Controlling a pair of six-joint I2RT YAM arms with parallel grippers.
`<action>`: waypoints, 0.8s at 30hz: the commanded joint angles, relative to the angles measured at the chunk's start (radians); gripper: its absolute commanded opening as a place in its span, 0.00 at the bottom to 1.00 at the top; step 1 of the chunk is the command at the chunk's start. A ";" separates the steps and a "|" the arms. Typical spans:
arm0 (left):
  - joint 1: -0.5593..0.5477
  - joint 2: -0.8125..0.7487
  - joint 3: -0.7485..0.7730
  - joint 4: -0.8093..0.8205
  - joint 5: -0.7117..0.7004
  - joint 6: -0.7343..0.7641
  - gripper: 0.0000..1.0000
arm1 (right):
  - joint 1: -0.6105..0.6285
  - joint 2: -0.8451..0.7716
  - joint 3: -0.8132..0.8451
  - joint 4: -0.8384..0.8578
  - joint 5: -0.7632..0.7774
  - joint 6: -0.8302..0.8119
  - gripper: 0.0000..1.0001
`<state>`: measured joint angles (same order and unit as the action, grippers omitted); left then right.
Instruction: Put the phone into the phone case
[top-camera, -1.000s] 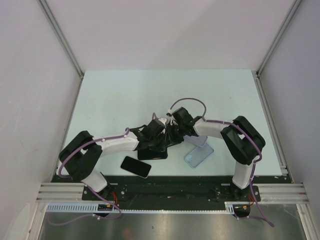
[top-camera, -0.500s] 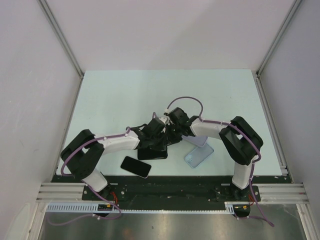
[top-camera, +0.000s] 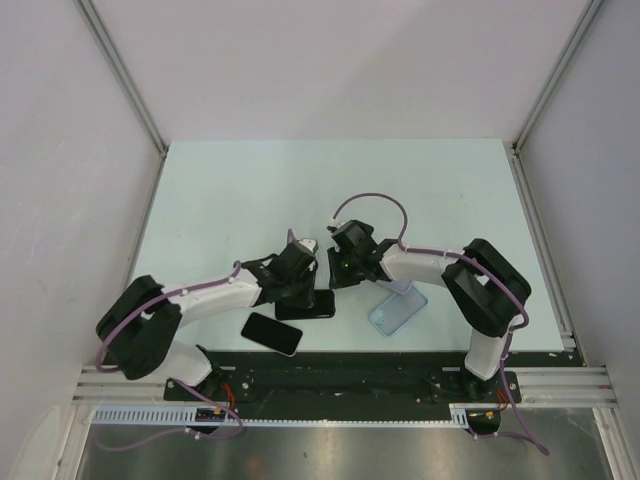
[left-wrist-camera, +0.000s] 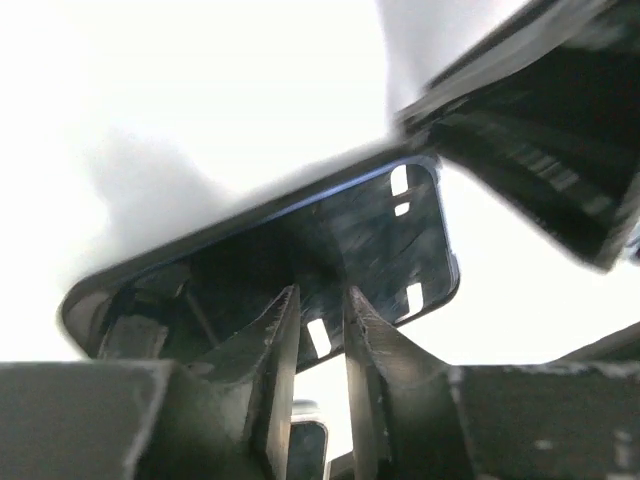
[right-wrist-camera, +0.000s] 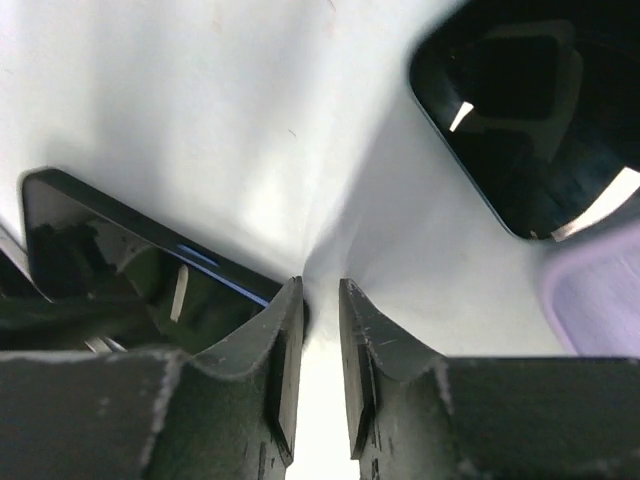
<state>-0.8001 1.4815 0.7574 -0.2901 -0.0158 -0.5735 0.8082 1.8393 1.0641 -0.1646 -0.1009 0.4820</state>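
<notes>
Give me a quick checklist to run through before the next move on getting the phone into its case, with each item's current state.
1. Clear bluish plastic phone case lies free on the pale table, apart from both grippers: ok.
2. Phone inside that case: not ok, it looks empty.
3. Black glossy phone by the near edge, nothing on it: ok.
4. Left gripper gripping the dark flat slab: cannot tell, the jaws show a slim gap.
5. Right gripper gripping that slab: no.
6. Room between the two grippers: not ok, they nearly meet.
</notes>
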 joint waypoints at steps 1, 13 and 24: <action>0.018 -0.183 -0.065 -0.135 -0.090 0.001 0.35 | -0.030 -0.072 -0.062 -0.168 0.044 -0.043 0.28; 0.272 -0.622 -0.236 -0.115 0.134 -0.017 0.87 | -0.072 -0.284 -0.104 -0.136 -0.134 -0.011 0.63; 0.360 -0.527 -0.256 -0.098 0.131 -0.026 0.91 | -0.133 -0.256 -0.259 0.075 -0.397 0.087 0.72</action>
<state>-0.4465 0.9279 0.5045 -0.4061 0.1165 -0.5865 0.6849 1.5654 0.8066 -0.2008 -0.3855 0.5240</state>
